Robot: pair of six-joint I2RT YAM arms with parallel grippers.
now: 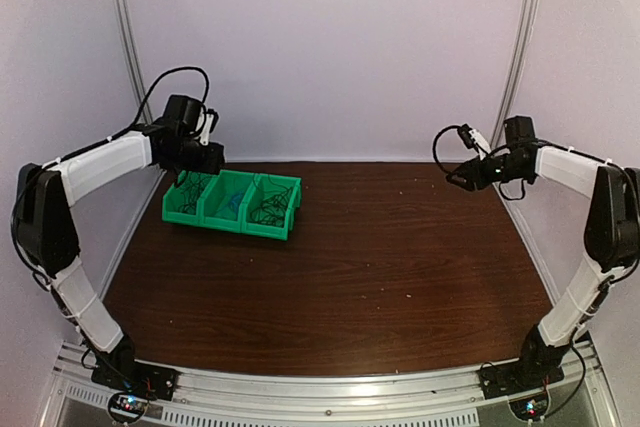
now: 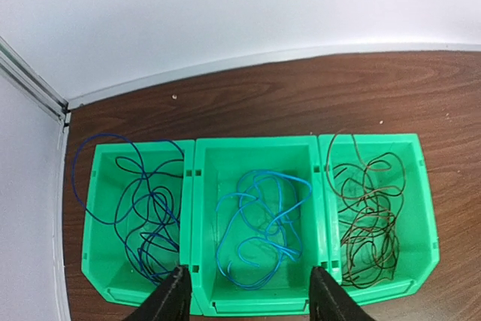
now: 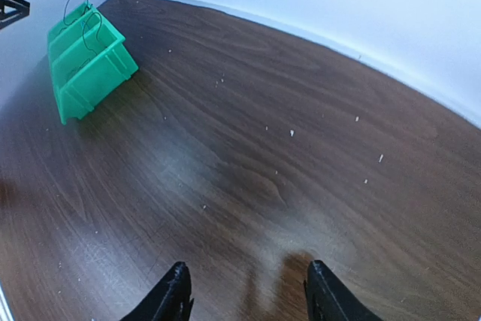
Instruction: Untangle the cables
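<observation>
**Three bins, three piles of wire, both grippers empty**

So here's where things stand. A row of three green bins (image 1: 226, 224) sits near the far left corner of the dark wood table (image 1: 380, 277), touching each other side by side and just off the left edge. All the cables are in there, one colour per bin.

From the left wrist view:
- The left bin (image 2: 89, 219) has the dark blue cable (image 2: 150, 208). It's a loose tangle, and one big loop hangs out past the bin's left wall and far rim.
- The middle bin (image 2: 255, 143) has the light blue cable (image 2: 272, 219), coiled up messily and all inside.
- The right bin (image 2: 425, 201) has the dark cable (image 2: 368, 219). It looks brownish-black from here, and one loop pokes up at the far rim.

The left gripper (image 2: 252, 291) hovers right above the bins, roughly over the near end of the middle one. Its fingers (image 2: 171, 300) are about half open, with nothing between them and no contact with any wire.

The right gripper (image 3: 248, 291) is well away, up in the air over the far right part of the table. Its fingers are apart too, with only bare wood and a few pale specks under it.
</observation>
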